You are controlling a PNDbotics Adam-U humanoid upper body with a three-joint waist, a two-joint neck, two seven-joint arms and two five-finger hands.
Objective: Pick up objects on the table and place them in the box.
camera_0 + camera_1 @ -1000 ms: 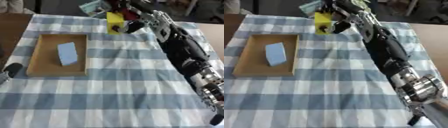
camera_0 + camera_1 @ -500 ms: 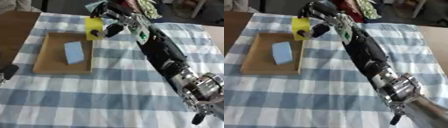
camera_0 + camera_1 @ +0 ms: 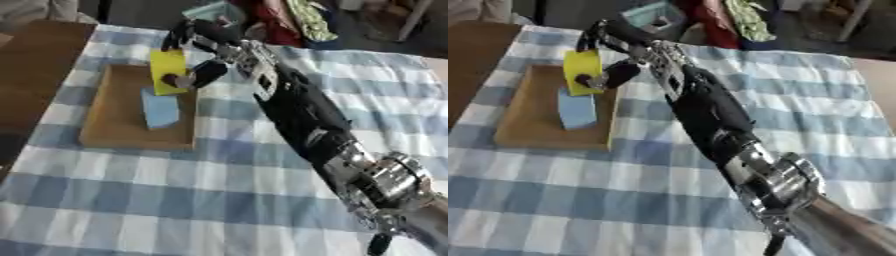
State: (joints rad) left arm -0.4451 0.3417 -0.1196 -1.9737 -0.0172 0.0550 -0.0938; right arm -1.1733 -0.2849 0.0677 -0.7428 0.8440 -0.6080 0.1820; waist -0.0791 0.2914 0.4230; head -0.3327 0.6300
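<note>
Yellow block (image 3: 168, 71) is clamped in the right robot hand (image 3: 194, 55), fingers curled over its top edge and thumb pressed on its lower front face. The block hangs upright above the far right part of the box (image 3: 114, 125). Whether it touches the box cannot be told. The right arm (image 3: 297, 112) reaches diagonally from the lower right corner across the surface (image 3: 175, 200) to that point. Inside the box, a light blue block (image 3: 160, 110) lies just below the yellow block, near the box's right wall. The box is a shallow brown tray resting on the blue-and-white checked cloth (image 3: 367, 100) that covers the surface.
</note>
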